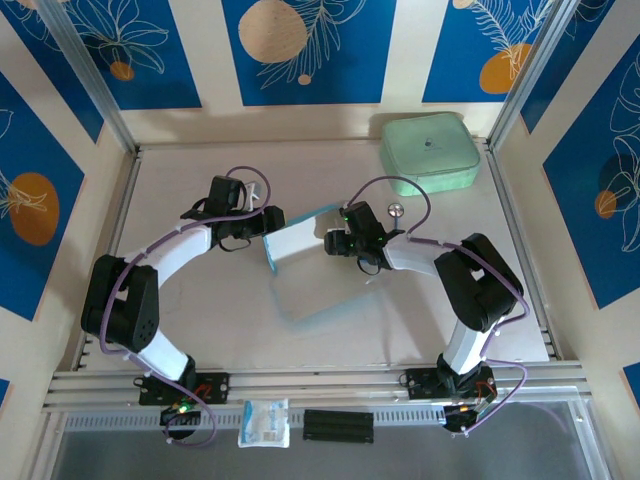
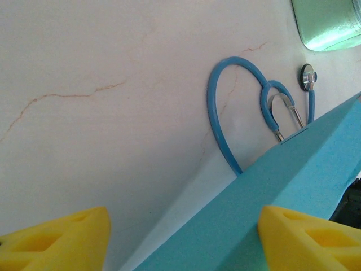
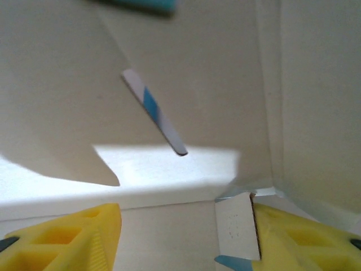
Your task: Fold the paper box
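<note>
Top view: the paper box (image 1: 298, 242) is sitting mid-table (image 1: 200, 330) between the two arms, partly erected, w/ one grey-white panel standing tilted under a light-blue top edge and more card lying flat toward the near side. The left gripper (image 1: 258, 225) is resting at the box's left end and the right gripper (image 1: 335, 243) at its right end. Left wrist view: the left gripper (image 2: 183, 223) is holding its yellow fingers (image 2: 62, 240) spread apart. The box's blue face (image 2: 282, 186) is running diagonally under the finger on the right of that view, while bare table is showing beside the other finger, so nothing is being clamped. Beyond the box a blue stethoscope (image 2: 217, 101) is lying on the table, w/ a mint-green case (image 2: 330, 22) in the far corner; both are also showing from above (stethoscope head (image 1: 397, 210), case (image 1: 430, 152)). Right wrist view: the right gripper (image 3: 183, 226) is reaching into the box's grey-white interior (image 3: 67, 84), its fingers (image 3: 299, 237) standing apart. A small white tab (image 3: 237, 231) is lying against the inner face of the finger on the right of that view, w/ no squeeze across the gap. A small white-and-blue packet (image 1: 263, 421) is lying on the near rail.
</note>
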Controlling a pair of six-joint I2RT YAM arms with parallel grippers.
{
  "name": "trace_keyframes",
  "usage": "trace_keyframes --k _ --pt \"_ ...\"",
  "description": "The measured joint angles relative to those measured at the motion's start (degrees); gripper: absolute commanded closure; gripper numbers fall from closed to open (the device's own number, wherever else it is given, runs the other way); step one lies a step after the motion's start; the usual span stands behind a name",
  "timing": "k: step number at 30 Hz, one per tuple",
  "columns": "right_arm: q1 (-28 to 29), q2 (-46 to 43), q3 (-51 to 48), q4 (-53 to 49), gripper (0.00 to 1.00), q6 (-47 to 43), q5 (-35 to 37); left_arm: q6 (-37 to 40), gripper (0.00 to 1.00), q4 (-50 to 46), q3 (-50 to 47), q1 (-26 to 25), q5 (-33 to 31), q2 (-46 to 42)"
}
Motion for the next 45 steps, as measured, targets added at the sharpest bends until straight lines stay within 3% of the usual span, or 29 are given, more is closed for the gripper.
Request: trace_keyframes --k 19,25,31,34,40,45 --pt "3.76 1.88 0.00 0.74 0.48 -2.14 -1.16 0.17 0.29 0.33 -0.02 0.00 -0.26 0.00" --pt "4.66 -2.69 -0.20 -1.66 0.37 -2.49 -1.20 2.91 0.20 -0.63 -0.07 0.00 -1.36 -0.55" --pt "4.61 -17.33 -3.54 -5.35 0.23 -3.80 -1.20 8.09 0.15 -2.82 0.55 -0.44 -2.19 -1.84" --pt "0.72 -24.30 -4.68 -8.59 0.20 -4.50 -3.13 10.91 0.15 -3.91 1.25 -0.52 -2.64 -2.95" --pt "-17.77 -27.39 -4.57 -13.46 0.19 -7.02 -16.04 16.74 0.15 -3.63 1.25 -0.79 -0.81 -7.61" --pt "-21.11 -26.43 -4.63 -15.69 0.20 -12.50 -25.42 21.11 0.15 -4.13 1.25 -1.40 2.95 -9.88"
